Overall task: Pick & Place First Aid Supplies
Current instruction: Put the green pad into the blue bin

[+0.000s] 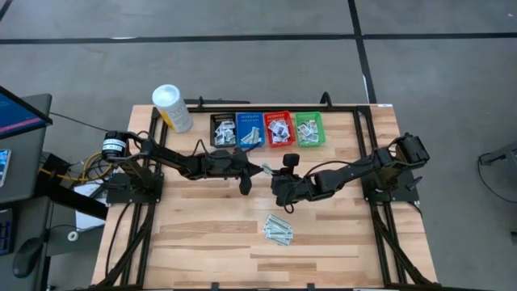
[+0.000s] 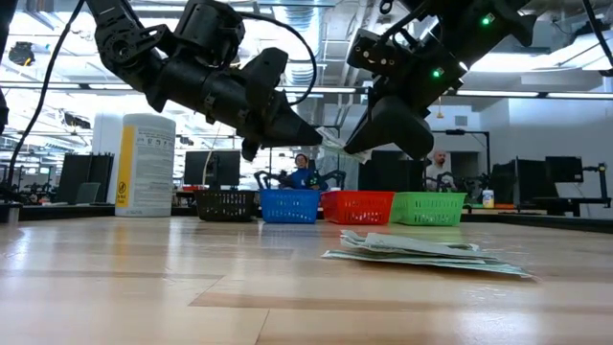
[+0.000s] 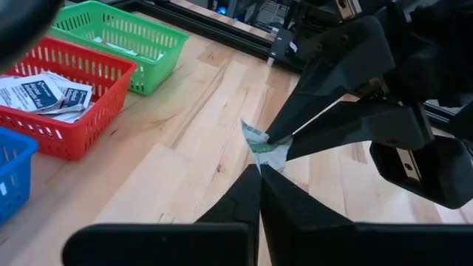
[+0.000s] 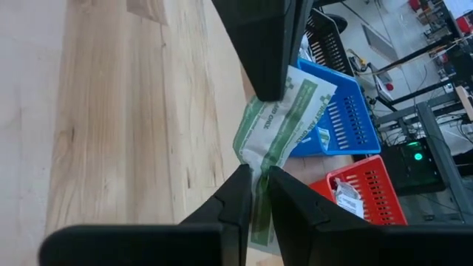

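A: How do the 2 arms sit?

B: Both reach to the table's middle, in front of the baskets. The left gripper and right gripper meet tip to tip above the wood, and 1 green-and-white packet hangs between them.

A: Jaws?

B: The left jaws are pressed together on one end of the packet. The right jaws pinch the other end; the right wrist view shows the packet running down between the 2 fingers.

A: Anything one view gives that others don't?

B: The low view shows both grippers well above the table, with a pile of packets lying flat on the wood below and nearer the camera. The high view places that pile toward the front edge, apart from both arms. The left wrist view shows white packets in the red basket and something pale in the green basket.

A: What's hard to make out?

B: From above, the held packet is only a pale speck between the dark fingers. The blue basket is cut off in the left wrist view. The black basket and tub stand at the back, and what the black basket holds is too small to read
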